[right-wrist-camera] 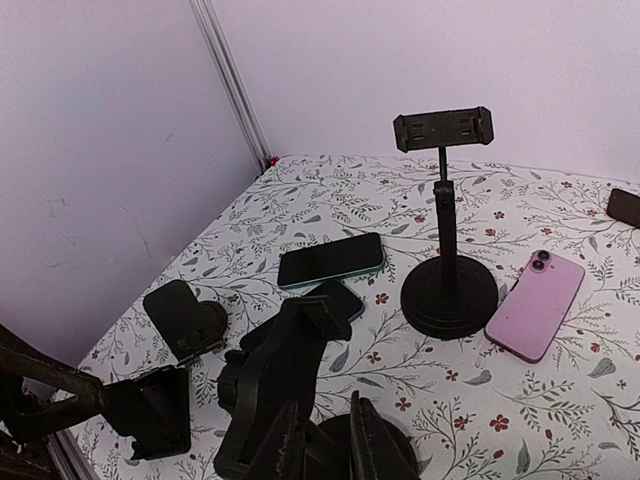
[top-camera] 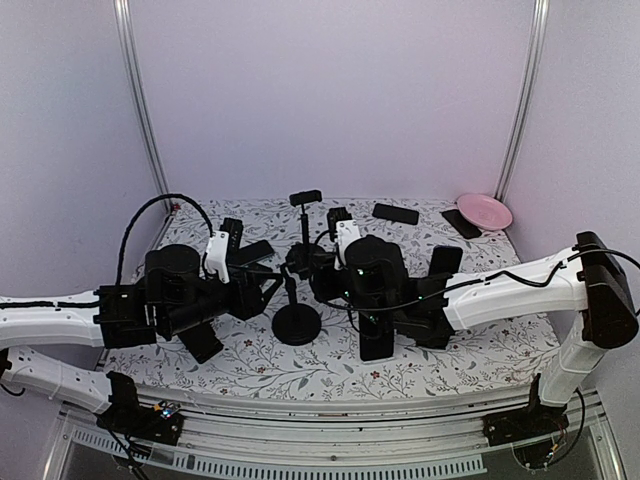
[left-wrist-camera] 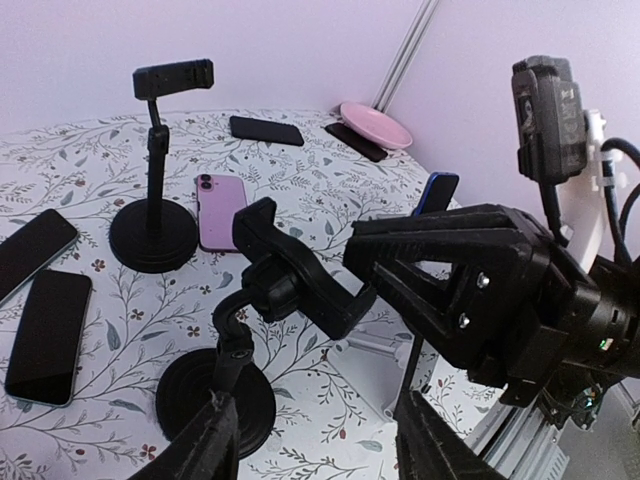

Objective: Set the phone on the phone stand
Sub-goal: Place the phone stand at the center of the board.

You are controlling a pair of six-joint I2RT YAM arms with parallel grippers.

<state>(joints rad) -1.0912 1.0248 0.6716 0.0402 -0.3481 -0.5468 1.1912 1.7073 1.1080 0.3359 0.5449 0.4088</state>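
No phone is lifted yet: the pink phone (right-wrist-camera: pixel 535 305) lies flat on the counter (right-wrist-camera: pixel 560 420) at right of the right wrist view, just beside the far stand (right-wrist-camera: pixel 447 290), and a dark phone (right-wrist-camera: pixel 330 260) lies left of it. Both arms crowd the near phone stand (left-wrist-camera: pixel 285 280) at centre. The left tool (left-wrist-camera: pixel 315 415) is half open and holds nothing. The right tool (right-wrist-camera: pixel 322 440) shows only a narrow gap at the stand's cradle; whether it grips the cradle I cannot tell. This looks like readying the cradle. Next, one tool must back off and fetch a phone
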